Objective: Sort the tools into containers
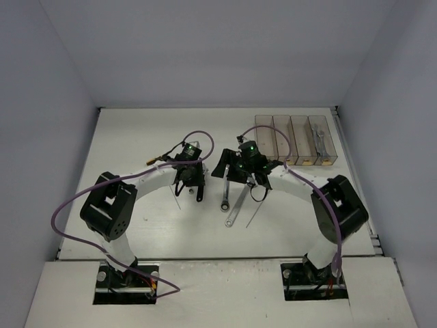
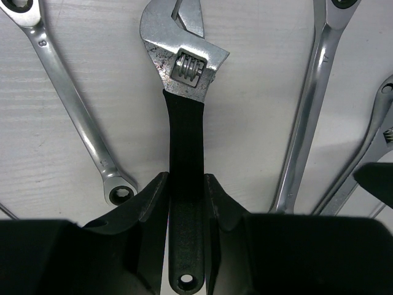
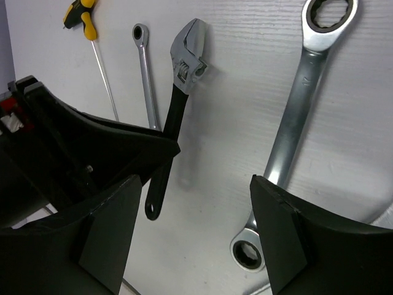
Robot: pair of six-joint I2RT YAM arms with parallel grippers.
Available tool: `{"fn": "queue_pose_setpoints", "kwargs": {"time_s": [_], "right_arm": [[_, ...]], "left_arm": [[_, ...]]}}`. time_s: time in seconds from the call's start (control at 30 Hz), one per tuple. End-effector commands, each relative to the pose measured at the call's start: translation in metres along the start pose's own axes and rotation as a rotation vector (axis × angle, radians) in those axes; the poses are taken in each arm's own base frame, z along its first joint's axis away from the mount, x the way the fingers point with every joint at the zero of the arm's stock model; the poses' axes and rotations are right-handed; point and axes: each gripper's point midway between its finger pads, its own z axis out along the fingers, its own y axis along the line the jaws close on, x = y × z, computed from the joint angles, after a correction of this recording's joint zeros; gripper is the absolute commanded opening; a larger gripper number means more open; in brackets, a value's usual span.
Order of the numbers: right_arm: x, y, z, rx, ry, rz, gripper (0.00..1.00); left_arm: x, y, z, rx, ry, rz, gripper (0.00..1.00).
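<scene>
The black-handled steel adjustable spanner (image 2: 184,132), judged rigid and head-heavy, is clamped by its handle in the left gripper (image 2: 186,183), while the right gripper (image 3: 195,206) is spread wide.

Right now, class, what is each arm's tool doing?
Left tool: closed on the black-handled spanner.
Right tool: open, holding nothing.

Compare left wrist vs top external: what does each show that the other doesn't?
Left wrist only: the left gripper shut on the black-handled spanner, with its worm screw visible. Top external only: the four bins at far right, with a silver tool in the rightmost one. Both: loose silver wrenches on the white table.
</scene>
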Motion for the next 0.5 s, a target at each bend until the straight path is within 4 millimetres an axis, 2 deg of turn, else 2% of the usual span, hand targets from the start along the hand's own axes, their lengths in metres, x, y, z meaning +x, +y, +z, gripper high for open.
{"fn": "queue_pose_setpoints", "kwargs": {"time_s": [0.0,0.27,0.47], "right_arm": [[-0.032,0.047,0.012,-0.181,-0.061,0.043,0.67],[-0.03,0.058,0.045,-0.229,-0.02,0.097,0.65],[-0.021,0.052,0.071,-0.208,0.007,0.111,0.64]], "left_arm": [[-0.033,-0.031,-0.024,0.119,-0.122,-0.019,0.0],[-0.031,-0.032,-0.024,0.131,-0.117,-0.028,0.0],[-0.031,-0.033,-0.027,0.139,-0.122,-0.033,0.0]]}}
